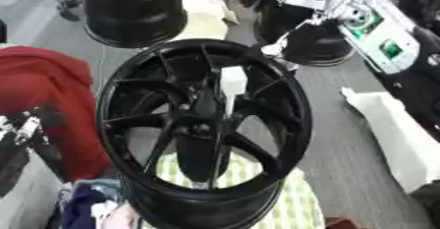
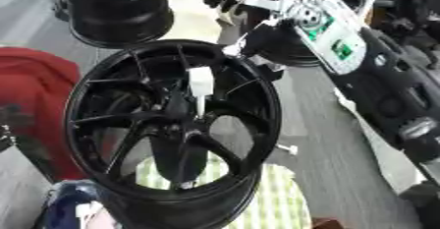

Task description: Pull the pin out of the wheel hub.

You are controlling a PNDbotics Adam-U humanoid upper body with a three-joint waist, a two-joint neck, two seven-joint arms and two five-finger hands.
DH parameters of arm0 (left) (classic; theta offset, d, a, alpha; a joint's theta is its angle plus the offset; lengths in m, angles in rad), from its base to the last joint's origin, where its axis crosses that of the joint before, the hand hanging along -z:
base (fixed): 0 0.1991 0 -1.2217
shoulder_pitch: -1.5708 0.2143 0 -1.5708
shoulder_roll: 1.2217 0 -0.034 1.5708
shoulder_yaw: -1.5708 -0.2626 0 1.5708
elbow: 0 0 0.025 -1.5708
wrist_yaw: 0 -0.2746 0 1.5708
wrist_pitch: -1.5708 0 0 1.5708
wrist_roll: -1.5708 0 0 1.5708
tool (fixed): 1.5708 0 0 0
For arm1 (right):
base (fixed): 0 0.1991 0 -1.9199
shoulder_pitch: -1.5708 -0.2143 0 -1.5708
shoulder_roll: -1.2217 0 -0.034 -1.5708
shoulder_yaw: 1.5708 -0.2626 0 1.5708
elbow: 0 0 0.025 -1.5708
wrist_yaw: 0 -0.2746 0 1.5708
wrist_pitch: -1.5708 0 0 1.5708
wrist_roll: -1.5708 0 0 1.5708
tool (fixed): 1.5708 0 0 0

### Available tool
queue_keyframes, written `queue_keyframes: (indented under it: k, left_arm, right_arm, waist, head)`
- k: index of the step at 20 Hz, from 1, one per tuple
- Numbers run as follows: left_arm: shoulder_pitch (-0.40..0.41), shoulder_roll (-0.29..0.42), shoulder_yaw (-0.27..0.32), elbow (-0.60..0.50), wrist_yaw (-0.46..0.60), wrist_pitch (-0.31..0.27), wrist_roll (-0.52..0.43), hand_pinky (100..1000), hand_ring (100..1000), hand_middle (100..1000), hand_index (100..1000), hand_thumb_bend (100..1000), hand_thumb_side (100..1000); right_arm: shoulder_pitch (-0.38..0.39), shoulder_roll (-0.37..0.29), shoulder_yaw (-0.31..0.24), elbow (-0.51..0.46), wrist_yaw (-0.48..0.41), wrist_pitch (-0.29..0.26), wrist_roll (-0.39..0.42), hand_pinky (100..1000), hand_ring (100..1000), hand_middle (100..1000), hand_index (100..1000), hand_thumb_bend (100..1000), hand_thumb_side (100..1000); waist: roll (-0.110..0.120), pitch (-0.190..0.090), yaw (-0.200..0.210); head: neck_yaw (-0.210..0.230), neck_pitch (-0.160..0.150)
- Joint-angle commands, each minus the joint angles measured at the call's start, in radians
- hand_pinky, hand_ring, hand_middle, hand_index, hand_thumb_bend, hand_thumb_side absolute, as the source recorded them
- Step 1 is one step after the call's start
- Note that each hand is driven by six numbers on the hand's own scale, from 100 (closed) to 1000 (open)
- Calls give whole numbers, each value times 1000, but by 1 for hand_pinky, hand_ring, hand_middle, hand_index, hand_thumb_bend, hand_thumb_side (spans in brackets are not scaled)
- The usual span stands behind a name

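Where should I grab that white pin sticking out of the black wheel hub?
Probably by the wide white head of the pin, pinched across its sides from above and in front. Its thin shaft runs into the hub between the spokes, leaving less room.

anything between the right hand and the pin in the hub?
Nothing visible blocks it. The white pin stands up from the centre of the black wheel hub, open from above. The right hand is over the wheel's far rim, above and beyond the pin. Only open space lies between them.
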Motion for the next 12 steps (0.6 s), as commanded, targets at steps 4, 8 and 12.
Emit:
queue_keyframes:
  k: [4, 8, 12]
  left_arm:
    - [-4, 8, 1, -9, -1, -2, -1, 661, 775, 687, 819, 100, 595]
    - [-3, 8, 3, -8, -2, -1, 0, 661, 776, 687, 819, 100, 595]
    - [-3, 7, 3, -7, -2, -2, 0, 661, 776, 687, 820, 100, 595]
  right_arm:
    - [-55, 36, -49, 160, 34, -97, 107, 835, 883, 882, 951, 373, 372]
    - [-62, 38, -82, 198, 36, -161, 198, 830, 876, 871, 946, 376, 380]
    - [-68, 36, -122, 185, 17, -158, 330, 829, 873, 867, 945, 374, 382]
  waist:
    - [8, -11, -3]
    - [9, -13, -6]
    - [10, -14, -8]
  head:
    - [2, -2]
    - [3, -2]
    - [5, -2]
